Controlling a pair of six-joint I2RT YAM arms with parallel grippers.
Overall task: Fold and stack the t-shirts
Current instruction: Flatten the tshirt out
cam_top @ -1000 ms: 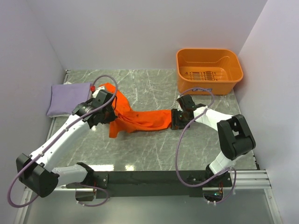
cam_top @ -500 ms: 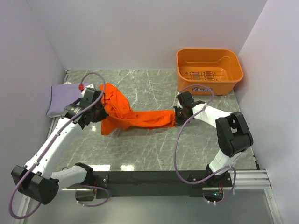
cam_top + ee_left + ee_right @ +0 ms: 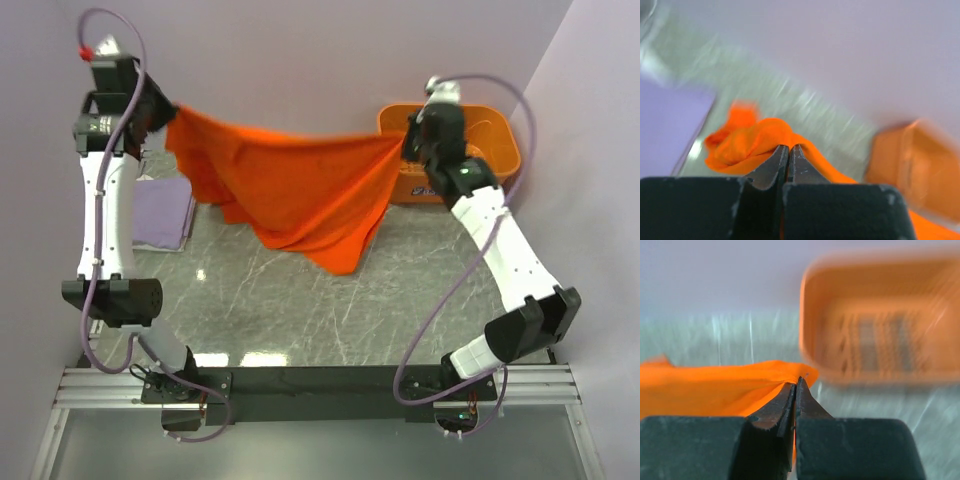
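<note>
Left tool (image 3: 789,148) and right tool (image 3: 796,383) pinch orange t-shirt (image 3: 300,190), spread, sagging.

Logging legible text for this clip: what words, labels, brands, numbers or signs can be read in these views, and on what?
None can be read. The orange t-shirt, the lavender t-shirt and the orange basket show no legible marking from above, and both wrist views are too blurred to show any print.

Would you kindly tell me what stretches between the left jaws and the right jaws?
The orange t-shirt, hanging spread out, with left jaws and right jaws each shut on its top edge; the top external view shows it.
</note>
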